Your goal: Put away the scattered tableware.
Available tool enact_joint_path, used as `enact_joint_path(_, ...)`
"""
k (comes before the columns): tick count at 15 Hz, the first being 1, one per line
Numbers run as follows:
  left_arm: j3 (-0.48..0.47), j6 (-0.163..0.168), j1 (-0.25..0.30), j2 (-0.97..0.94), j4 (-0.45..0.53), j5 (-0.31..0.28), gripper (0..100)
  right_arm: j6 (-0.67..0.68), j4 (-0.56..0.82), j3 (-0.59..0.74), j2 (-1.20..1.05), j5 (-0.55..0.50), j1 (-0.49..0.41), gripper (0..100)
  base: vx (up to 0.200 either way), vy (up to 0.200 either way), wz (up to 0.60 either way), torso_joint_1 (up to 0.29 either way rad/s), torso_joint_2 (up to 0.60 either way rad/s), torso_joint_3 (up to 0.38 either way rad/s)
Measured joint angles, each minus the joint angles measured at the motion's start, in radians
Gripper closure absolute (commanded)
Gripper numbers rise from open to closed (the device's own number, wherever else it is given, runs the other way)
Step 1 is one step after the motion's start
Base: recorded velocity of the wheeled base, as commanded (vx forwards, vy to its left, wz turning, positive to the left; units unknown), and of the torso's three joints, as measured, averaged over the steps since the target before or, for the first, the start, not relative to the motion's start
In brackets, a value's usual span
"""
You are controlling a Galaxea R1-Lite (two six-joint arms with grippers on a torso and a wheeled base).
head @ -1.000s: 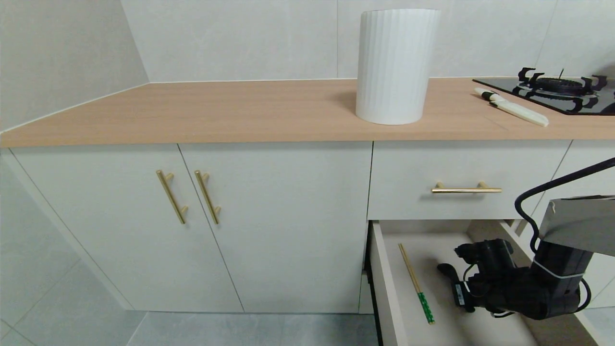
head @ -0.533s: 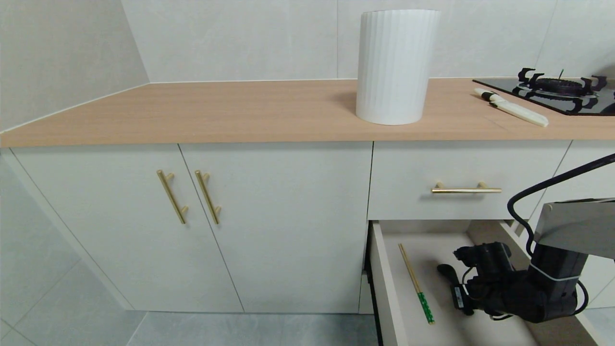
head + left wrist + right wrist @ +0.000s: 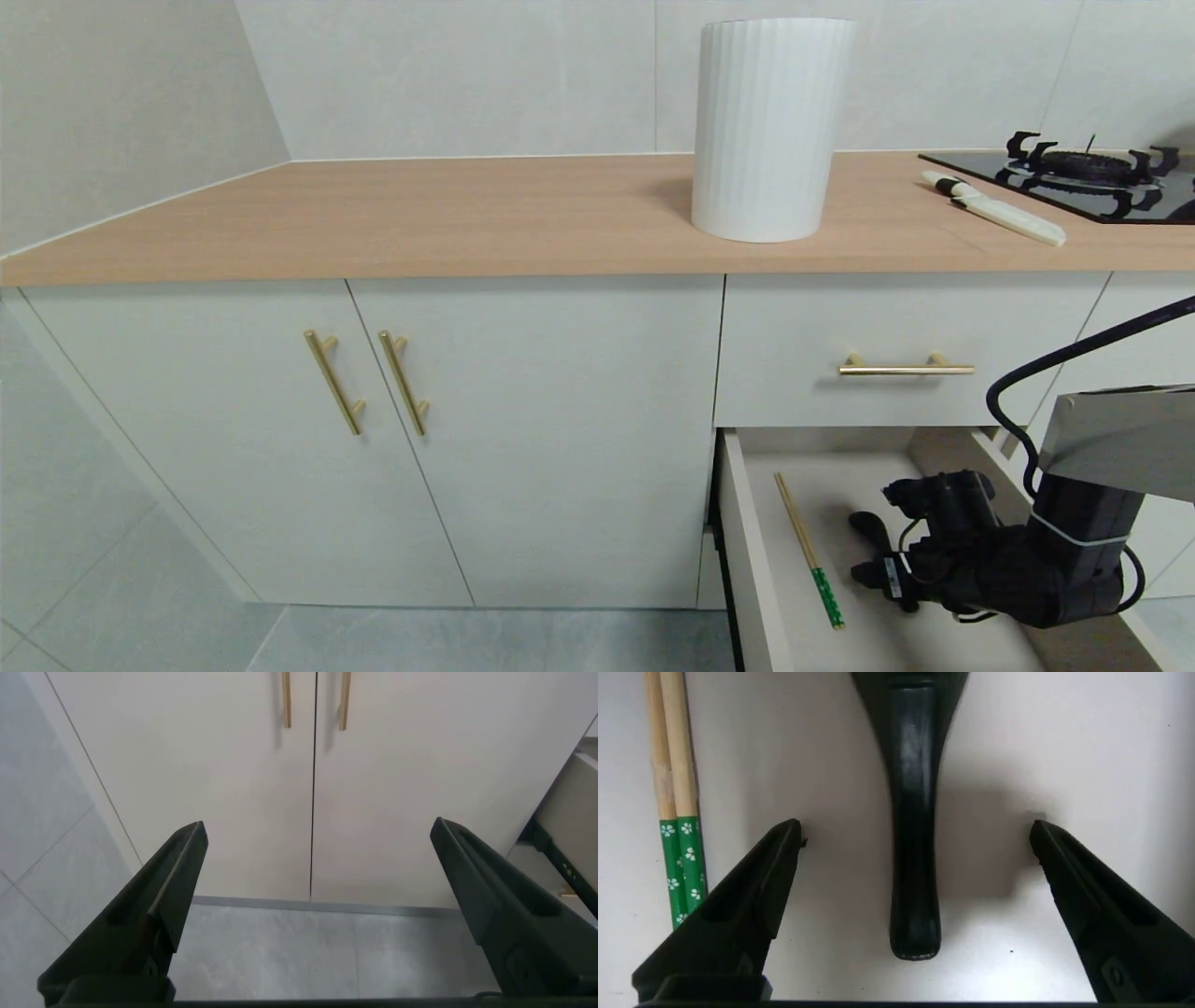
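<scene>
Open drawer (image 3: 747,541): chopsticks (image 3: 808,553), black spoon (image 3: 913,784). Right gripper (image 3: 915,833) spread wide astride spoon, gripping nothing. Left gripper (image 3: 318,840) likewise wide, empty, facing cabinet doors (image 3: 402,784).

chopsticks (image 3: 808,551), black spoon (image 3: 871,532): flat in open drawer (image 3: 744,560) | knife (image 3: 995,209): on countertop (image 3: 467,215)

Pale tiled walls (image 3: 448,75) meeting in a corner behind a light wooden bench (image 3: 420,215), with a black gas hob (image 3: 1074,168) at its right end. Below, off-white cabinet doors (image 3: 541,448) with gold bar handles (image 3: 333,383), and beside them a shut drawer (image 3: 794,345) over an open drawer (image 3: 747,560). Grey tiled floor (image 3: 93,579) underneath.
</scene>
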Motion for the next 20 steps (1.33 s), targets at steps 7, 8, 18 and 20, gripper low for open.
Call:
enact_joint_path(7,0.000,0.000,0.000,0.000,0.000,0.000,0,0.002,0.059,0.127,-0.386,-0.019,0.001,0,0.000,0.000,0.00,0.000,0.00,0.000)
enact_joint_path(8,0.000,0.000,0.000,0.000,0.000,0.000,0,0.001,0.125,0.148,-0.471,-0.019,0.000,0,0.000,0.000,0.00,0.000,0.00,0.000)
enact_joint_path(18,0.000,0.001,0.000,0.000,0.000,0.000,0,0.000,0.760,0.136,-1.079,-0.027,0.174,0,0.000,0.000,0.00,0.000,0.00,0.000)
enact_joint_path(20,0.000,0.000,0.000,0.000,0.000,0.000,0,0.000,0.778,0.135,-1.096,-0.042,0.194,0,-0.200,0.000,0.00,0.007,0.00,0.007)
